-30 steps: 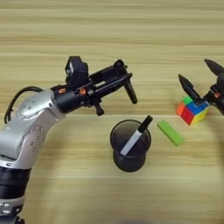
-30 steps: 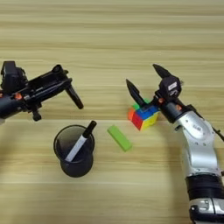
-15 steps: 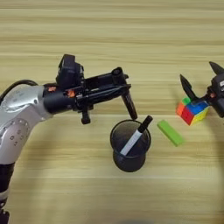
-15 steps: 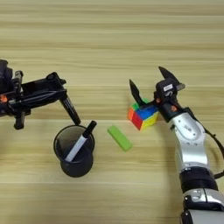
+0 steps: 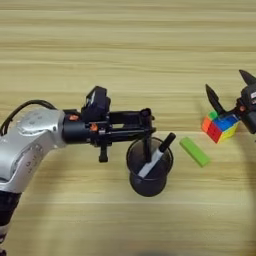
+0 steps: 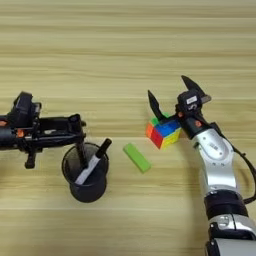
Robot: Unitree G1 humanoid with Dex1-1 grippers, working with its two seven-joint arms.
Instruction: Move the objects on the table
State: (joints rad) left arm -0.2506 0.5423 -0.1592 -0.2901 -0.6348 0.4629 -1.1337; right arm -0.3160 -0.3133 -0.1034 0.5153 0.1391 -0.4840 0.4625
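The bench (image 5: 125, 55) fills the whole view, light wood with the grain running across. My left arm reaches over it from the left, and my left gripper (image 5: 146, 131) hangs at the rim of the black mesh cup (image 5: 148, 170), its fingers shut on a slim black marker, whose end dips into the cup's mouth. Inside the cup leans a white-barrelled marker (image 5: 156, 159), its black cap pointing up and to the right, past the rim.

My right arm comes up from the lower right, and my right gripper (image 6: 172, 97) sits spread wide just behind the puzzle cube (image 6: 163, 132), one fingertip at the cube's far left corner, the other up and to the right. The cube rests on the bench, turned so a corner points toward me. It lies directly below and in front of this gripper, so I judge the right arm far the nearer for it.

The lime-green block (image 6: 137, 157) lies flat between cup and cube, just left of the cube and apart from both. Its long axis runs diagonally, from upper left down to lower right. It sits closer to my right gripper than to my left.
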